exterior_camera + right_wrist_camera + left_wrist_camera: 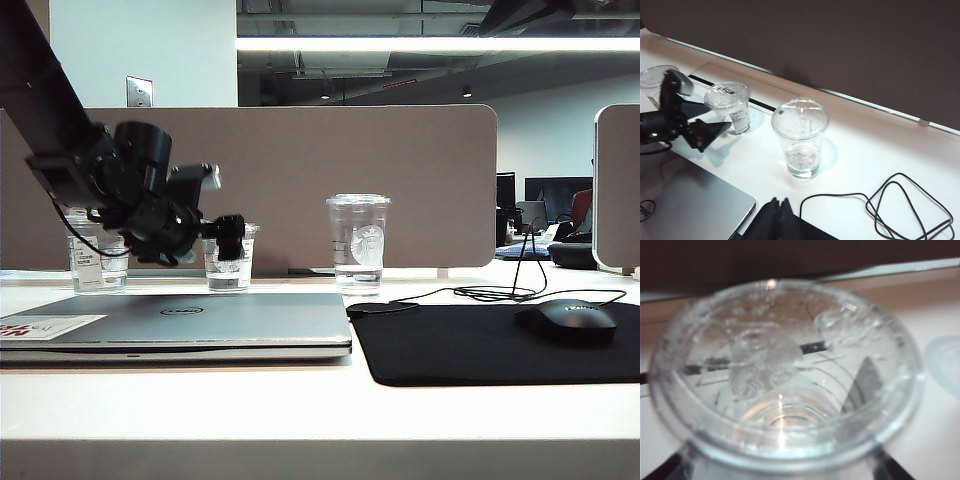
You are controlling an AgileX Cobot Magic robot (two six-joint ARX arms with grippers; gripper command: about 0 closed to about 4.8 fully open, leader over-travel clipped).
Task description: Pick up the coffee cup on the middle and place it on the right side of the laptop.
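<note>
Filling the left wrist view, the short clear plastic coffee cup [785, 385] with a flat clear lid shows a round white mermaid logo through its wall. It stands upright on the white table [300, 410], behind the back edge of the thin silver-grey laptop [180, 315], middle of three cups.

The left gripper [228, 240] is at this cup with its jaws wide apart, a dark finger [892, 467] on each side. I cannot tell if they touch it.

The right gripper [777, 217] hangs over the table's near side with its fingers together.

"DELL" reads on the closed lid; a white-and-red sticker [40, 325] sits at one corner.

A short clear cup with a paper label [97, 262] stands to the left, a taller clear logo cup [358, 240] to the right. A black mouse [565, 320] sits on a black pad [470, 350], near a black cable [500, 292]. A beige partition [350, 170] closes off the dim office.
</note>
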